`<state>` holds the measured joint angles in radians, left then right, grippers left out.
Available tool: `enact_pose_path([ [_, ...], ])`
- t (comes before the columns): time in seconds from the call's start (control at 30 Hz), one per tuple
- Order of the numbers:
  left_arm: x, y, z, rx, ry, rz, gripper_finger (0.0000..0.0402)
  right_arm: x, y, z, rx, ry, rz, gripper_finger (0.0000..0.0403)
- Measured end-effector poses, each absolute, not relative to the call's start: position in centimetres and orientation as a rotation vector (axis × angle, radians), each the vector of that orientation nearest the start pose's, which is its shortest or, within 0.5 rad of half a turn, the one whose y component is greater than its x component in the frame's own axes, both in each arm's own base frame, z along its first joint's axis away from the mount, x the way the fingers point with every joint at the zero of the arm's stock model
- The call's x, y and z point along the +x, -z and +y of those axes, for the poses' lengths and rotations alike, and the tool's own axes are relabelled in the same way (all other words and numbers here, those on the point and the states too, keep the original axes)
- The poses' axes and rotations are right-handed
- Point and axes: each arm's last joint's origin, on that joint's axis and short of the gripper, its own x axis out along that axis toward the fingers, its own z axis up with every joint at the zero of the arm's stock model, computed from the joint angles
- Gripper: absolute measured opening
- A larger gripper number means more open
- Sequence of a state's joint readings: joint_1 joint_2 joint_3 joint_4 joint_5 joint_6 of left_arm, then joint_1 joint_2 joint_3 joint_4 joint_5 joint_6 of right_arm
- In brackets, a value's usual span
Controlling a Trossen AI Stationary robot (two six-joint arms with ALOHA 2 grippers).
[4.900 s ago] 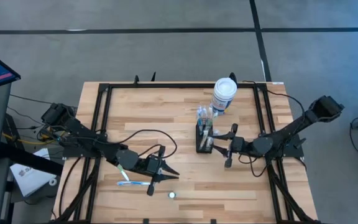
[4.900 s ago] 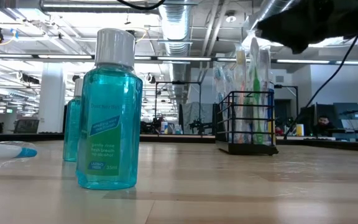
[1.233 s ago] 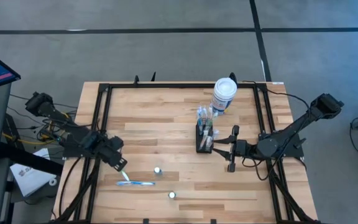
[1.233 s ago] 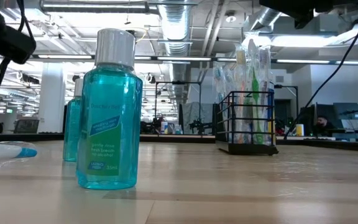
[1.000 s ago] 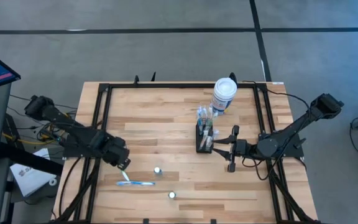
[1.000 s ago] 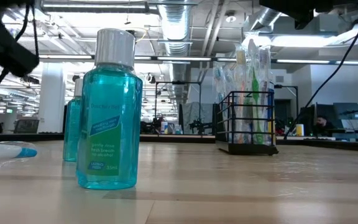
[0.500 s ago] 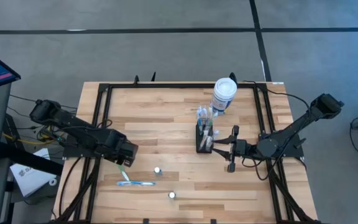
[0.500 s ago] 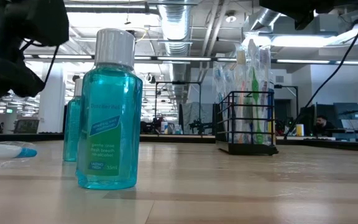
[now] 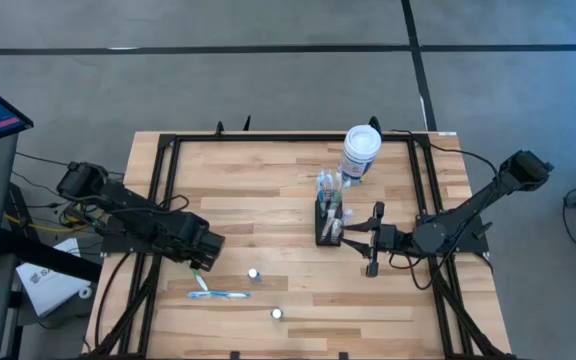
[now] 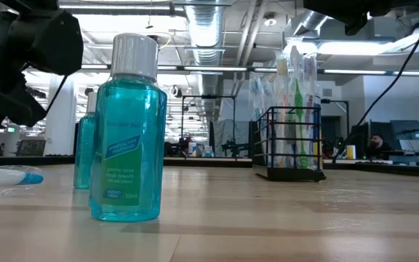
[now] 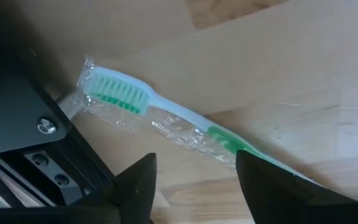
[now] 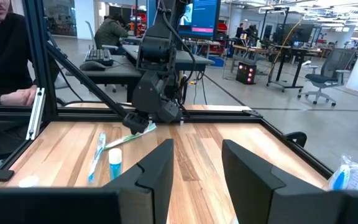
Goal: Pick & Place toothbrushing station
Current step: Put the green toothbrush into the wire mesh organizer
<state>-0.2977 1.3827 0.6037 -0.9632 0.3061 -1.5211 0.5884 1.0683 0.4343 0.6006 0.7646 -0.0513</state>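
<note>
The caddy (image 9: 328, 222) stands upright on the table, just beside the right gripper (image 9: 360, 240) on its fingertip side, with the canister (image 9: 360, 152) beyond it. It is a black wire frame with toothbrushes (image 10: 297, 87) standing tall out of its slots. I judge it light and stiff, but top-heavy: the brushes sit loose, so a tilt or a jolt would likely spill them or tip the whole thing. The wire is thin and smooth, so pads could slip. The best hold is probably across the frame's narrow width, low on the upper rim, clear of the brush handles, lifting straight up.

The right gripper's fingers (image 12: 157, 180) are spread apart with a clear gap and nothing between them; they touch nothing.

The left gripper (image 9: 204, 262) hangs over a wrapped toothbrush (image 11: 166, 118), well apart from the caddy. Its fingers (image 11: 135, 186) are parted and empty, the brush lying on the wood just ahead of the tips. Two small bottles (image 9: 254, 273) stand a little past it.
</note>
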Motion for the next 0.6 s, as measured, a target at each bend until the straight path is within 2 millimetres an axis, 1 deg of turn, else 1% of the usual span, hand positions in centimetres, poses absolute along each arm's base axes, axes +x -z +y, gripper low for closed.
enact_pose_path([
  [0.13, 16.1, -13.8, -5.8, -1.047, -0.975, 1.694, 0.0225, 18.9, -23.5, 10.2, -0.073, 0.175, 0.032, 0.0127],
  [0.33, 16.5, -13.7, -5.8, -1.038, -0.971, 1.627, 0.0225, 18.9, -23.4, 10.2, -0.057, 0.175, 0.042, 0.0127],
  [0.47, 16.8, -12.9, -5.9, -1.078, -0.903, 1.582, 0.0225, 18.9, -23.4, 10.2, -0.057, 0.175, 0.042, 0.0127],
  [0.6, 16.2, -12.2, -5.7, -1.084, -0.893, 1.591, 0.0225, 18.9, -23.4, 10.2, -0.057, 0.176, 0.042, 0.0127],
])
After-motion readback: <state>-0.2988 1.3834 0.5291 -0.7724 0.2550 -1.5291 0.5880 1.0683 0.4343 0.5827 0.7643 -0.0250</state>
